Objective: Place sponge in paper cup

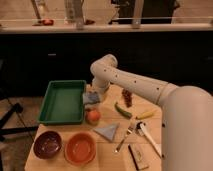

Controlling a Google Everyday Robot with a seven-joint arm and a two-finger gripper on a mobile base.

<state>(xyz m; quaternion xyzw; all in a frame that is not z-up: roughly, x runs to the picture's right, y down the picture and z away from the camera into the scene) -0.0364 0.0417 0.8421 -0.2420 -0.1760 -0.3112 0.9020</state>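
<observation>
The claw [95, 92] is seen positioned at the right rim of the green tray [62, 102], over the wooden tabletop [112, 152]; its bluish-grey tip [90, 99] is pictured, just behind an orange fruit [92, 116]; whether the claw is clenched on anything cannot be told; a brown bowl [47, 144] and an orange bowl [80, 148] are set side by side at the front.

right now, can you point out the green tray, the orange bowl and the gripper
green tray [62, 102], camera view, bare middle of its floor
orange bowl [80, 148], camera view, its inside
gripper [92, 97], camera view, its tip, by the tray's right rim
</observation>
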